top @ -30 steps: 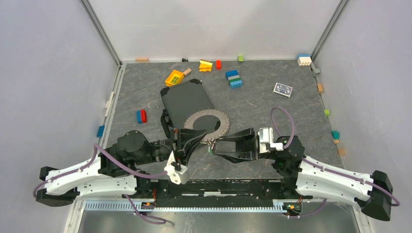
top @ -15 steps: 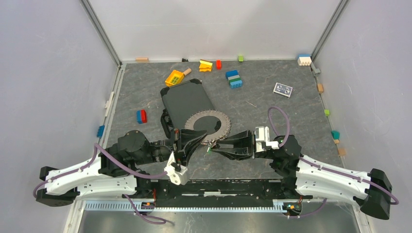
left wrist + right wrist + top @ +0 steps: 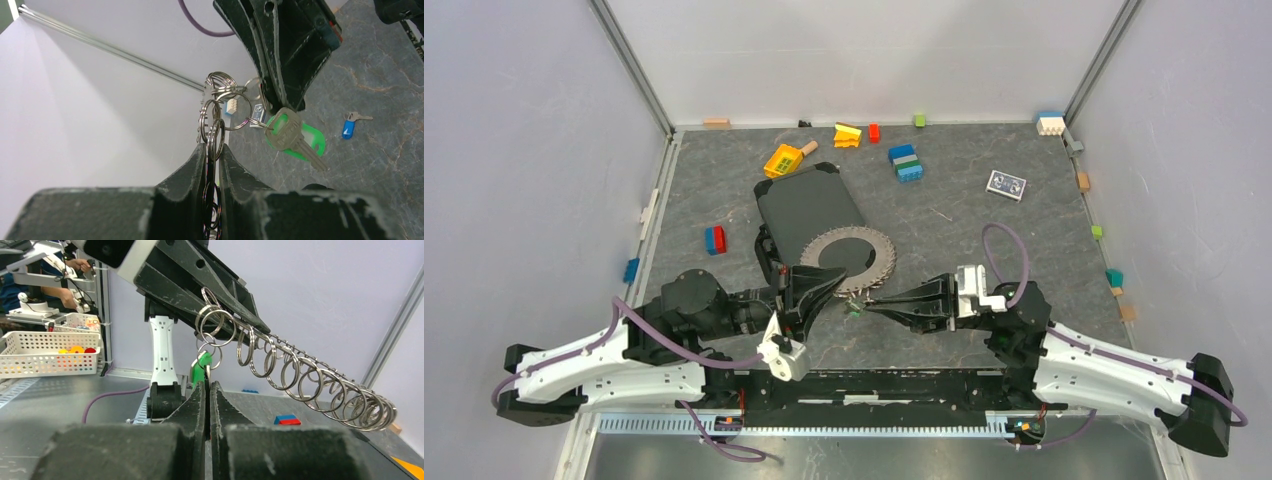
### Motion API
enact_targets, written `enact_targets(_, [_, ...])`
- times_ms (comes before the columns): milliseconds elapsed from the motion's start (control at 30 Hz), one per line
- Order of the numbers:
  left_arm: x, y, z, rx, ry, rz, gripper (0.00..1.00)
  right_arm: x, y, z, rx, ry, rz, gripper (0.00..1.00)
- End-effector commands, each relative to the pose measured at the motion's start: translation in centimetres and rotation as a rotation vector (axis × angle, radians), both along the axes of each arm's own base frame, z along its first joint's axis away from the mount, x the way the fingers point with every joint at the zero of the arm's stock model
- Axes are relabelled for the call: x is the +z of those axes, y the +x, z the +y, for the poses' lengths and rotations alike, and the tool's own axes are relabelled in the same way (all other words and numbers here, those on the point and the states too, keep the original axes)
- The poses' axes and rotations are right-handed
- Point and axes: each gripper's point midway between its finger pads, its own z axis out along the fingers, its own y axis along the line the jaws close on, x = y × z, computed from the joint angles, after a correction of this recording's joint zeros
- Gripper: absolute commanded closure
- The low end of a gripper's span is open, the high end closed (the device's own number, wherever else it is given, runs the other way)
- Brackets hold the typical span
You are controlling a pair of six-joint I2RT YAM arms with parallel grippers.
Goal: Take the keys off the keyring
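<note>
Lower centre, left gripper (image 3: 212, 150) clamps the stiff, slippery keyring (image 3: 879, 252); right gripper (image 3: 207, 390), closed, seemingly pinches one light key (image 3: 289, 136) by its head.

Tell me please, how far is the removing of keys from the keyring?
Done: one blue-headed key lies loose on the table. In hand: left gripper clamps the keyring; right gripper pinches a silver key. Left: only this green-tagged key on the ring.

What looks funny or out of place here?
One blue-headed key lies alone on the table, apart from the keyring. The keyring is held in the air, above a black case. Its near edge is pinched by the left gripper, and the right gripper is shut beside the green tag.
</note>
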Motion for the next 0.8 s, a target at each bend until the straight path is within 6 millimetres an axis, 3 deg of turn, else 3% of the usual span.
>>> enact_targets(0, [2.6, 0.4, 1.3, 0.04, -0.101, 0.002, 0.98, 0.6, -0.8, -0.7, 0.024, -0.007, -0.008, 1.0])
enact_targets(500, [0.6, 0.5, 1.5, 0.052, -0.096, 0.061, 0.98, 3.6, -1.9, -1.3, 0.062, -0.044, -0.012, 1.0])
enact_targets(767, [-0.4, 0.1, 1.5, 0.032, -0.096, 0.105, 0.98, 5.0, -1.3, -2.0, 0.008, -0.055, -0.003, 1.0])
